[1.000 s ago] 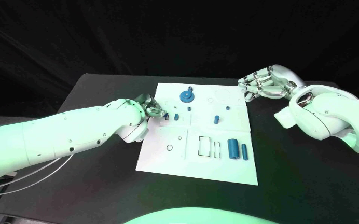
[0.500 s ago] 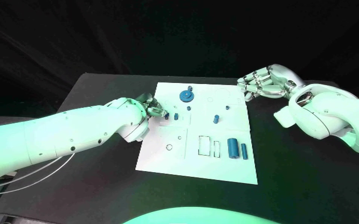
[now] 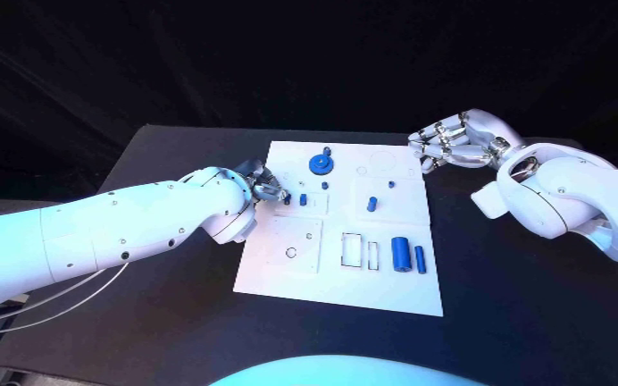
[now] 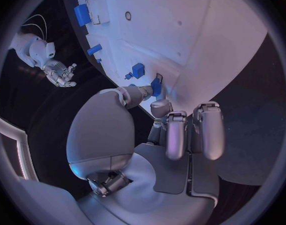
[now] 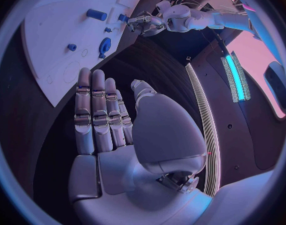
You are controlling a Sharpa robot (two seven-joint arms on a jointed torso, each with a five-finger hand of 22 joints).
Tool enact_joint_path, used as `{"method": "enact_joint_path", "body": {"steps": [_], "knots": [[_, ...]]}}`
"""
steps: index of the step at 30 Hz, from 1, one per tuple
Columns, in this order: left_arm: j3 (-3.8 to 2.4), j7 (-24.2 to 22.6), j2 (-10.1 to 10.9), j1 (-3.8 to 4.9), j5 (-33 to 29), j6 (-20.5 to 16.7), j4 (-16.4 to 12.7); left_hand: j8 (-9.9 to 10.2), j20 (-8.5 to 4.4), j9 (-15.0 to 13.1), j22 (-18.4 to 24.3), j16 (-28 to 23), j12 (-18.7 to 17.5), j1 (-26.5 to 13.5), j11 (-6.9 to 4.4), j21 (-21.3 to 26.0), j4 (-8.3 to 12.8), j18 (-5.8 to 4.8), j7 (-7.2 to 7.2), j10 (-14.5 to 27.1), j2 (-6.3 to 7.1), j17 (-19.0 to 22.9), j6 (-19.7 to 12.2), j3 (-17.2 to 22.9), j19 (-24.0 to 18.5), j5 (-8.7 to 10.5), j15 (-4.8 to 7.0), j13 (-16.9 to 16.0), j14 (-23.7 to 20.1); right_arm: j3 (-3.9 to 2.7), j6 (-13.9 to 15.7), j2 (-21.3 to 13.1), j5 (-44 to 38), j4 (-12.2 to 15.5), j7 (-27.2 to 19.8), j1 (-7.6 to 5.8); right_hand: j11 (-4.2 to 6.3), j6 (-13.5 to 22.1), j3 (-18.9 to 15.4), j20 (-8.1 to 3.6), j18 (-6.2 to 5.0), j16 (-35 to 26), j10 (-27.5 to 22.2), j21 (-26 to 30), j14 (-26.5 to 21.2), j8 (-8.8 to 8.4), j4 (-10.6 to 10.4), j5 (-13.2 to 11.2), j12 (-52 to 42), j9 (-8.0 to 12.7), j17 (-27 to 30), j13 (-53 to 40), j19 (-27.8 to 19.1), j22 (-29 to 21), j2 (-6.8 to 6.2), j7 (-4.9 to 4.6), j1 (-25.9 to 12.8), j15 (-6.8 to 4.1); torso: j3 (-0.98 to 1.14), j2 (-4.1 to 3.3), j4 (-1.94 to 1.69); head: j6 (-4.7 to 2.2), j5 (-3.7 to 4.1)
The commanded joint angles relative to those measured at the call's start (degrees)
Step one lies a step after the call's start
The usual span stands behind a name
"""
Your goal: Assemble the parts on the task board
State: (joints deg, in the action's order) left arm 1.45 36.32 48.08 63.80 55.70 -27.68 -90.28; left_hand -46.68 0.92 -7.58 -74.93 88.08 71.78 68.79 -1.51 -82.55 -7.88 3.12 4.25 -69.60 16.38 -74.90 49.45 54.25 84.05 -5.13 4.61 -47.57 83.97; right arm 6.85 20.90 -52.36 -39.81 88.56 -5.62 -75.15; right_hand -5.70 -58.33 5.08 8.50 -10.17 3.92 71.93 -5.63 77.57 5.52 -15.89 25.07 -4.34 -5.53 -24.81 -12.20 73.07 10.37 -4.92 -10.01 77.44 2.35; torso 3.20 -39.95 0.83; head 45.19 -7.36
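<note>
Change: between the earlier head pictures and this one, nothing had visibly moved; both hands and every part sat where they had been.
Left hand: the left hand (image 3: 262, 188) lay at the left edge of the task board (image 3: 283, 270), fingers curled down toward a small blue part (image 4: 156, 85). In the left wrist view the thumb and a fingertip seemed to close on that part, though I could not tell how firm the hold was.
Right hand: the right hand (image 3: 454, 147) hovered off the board's far right corner, fingers straight and together, palm bare, holding nothing.
Parts near the left hand: a short blue peg (image 3: 303, 199) stood just beside the fingertips, with a smaller dark piece (image 3: 323, 187) near it.
Parts farther out: a blue gear (image 3: 320, 166) sat toward the far edge, another peg (image 3: 372, 205) at mid-board, and two blue cylinders (image 3: 401, 255) lay beside an outlined rectangular slot (image 3: 352, 250) on the near right.
Risk, grip: the part was small and pinched at the board's rim; a light or skewed pinch would likely let it twist or drop onto the black table.
Risk, neighbours: the curled fingers sat close to the standing peg, so a sideways sweep could knock it over.
Risk, board: pressing down at the edge might shift the whole board and disturb loose cylinders.
</note>
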Motion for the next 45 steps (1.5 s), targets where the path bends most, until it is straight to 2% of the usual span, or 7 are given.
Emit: {"method": "enact_joint_path", "body": {"steps": [1,14,28,45], "knots": [[0.11,0.6,-0.1,-0.13,1.6,2.6,0.0,-1.3,-0.48,-12.4,-3.9,0.3,-0.5,-0.7,-0.09,-0.1,3.6,-0.4,-1.61,0.3,-0.1,-13.4,1.9,2.8,1.0,-0.03,0.45,0.2,5.4,-0.02,0.0,0.0,0.0,0.0,-0.1,-0.02,-0.22,0.2,-0.2,0.16,-0.38,-0.1,0.0,0.2,0.1,-0.24,-0.1,0.2,-0.2,-0.1,0.1,-0.1,0.3,-0.1,0.0,-0.06,-0.7,0.2,0.02,-0.01,-0.04,0.04,0.02],[0.11,0.7,-0.1,-0.13,2.8,3.9,-0.1,-1.4,-0.53,-12.9,-3.8,0.3,-0.5,-1.5,-0.36,0.0,4.1,-0.38,-2.12,-0.1,-0.17,-13.4,1.4,-1.3,0.9,0.11,0.58,-0.3,5.4,-0.02,0.0,0.2,0.0,-0.1,-0.2,-0.02,-0.22,0.2,-0.2,0.16,-0.38,-0.1,0.0,0.2,0.1,-0.24,-0.1,0.2,-0.2,-0.1,0.1,-0.1,0.3,-0.1,0.0,-0.06,-0.7,0.2,0.03,0.01,0.0,0.25,0.0],[0.11,0.8,-0.2,-0.13,3.1,4.5,0.0,-1.1,-0.63,-12.8,-3.8,0.3,-0.5,-1.7,-0.54,0.0,4.0,-0.38,-2.4,-0.1,-0.32,-13.4,1.6,-2.8,0.9,0.1,0.72,-0.5,5.4,-0.02,-0.1,0.2,0.0,-0.2,-0.2,-0.01,-0.22,0.2,-0.2,0.16,-0.38,-0.1,0.0,0.2,0.1,-0.24,-0.1,0.2,-0.2,-0.1,0.1,-0.1,0.3,-0.1,0.0,-0.06,-0.7,0.2,0.04,0.03,-0.03,0.37,0.07],[0.11,0.9,-0.1,-0.14,3.5,5.6,0.0,-0.3,-0.93,-12.4,-4.1,0.4,0.0,-3.0,-0.93,-0.1,2.7,-0.45,-2.94,-0.4,-0.75,-13.4,2.5,-6.1,1.1,0.08,1.06,-1.5,5.5,-0.02,-0.1,0.3,0.0,-0.3,-0.2,0.0,-0.22,0.2,-0.1,0.16,-0.38,-0.1,0.0,0.2,0.0,-0.24,0.0,0.3,-0.2,-0.1,0.1,-0.1,0.3,-0.2,0.04,-0.06,-0.7,0.19,0.0,0.04,-0.01,0.5,0.14]]}}
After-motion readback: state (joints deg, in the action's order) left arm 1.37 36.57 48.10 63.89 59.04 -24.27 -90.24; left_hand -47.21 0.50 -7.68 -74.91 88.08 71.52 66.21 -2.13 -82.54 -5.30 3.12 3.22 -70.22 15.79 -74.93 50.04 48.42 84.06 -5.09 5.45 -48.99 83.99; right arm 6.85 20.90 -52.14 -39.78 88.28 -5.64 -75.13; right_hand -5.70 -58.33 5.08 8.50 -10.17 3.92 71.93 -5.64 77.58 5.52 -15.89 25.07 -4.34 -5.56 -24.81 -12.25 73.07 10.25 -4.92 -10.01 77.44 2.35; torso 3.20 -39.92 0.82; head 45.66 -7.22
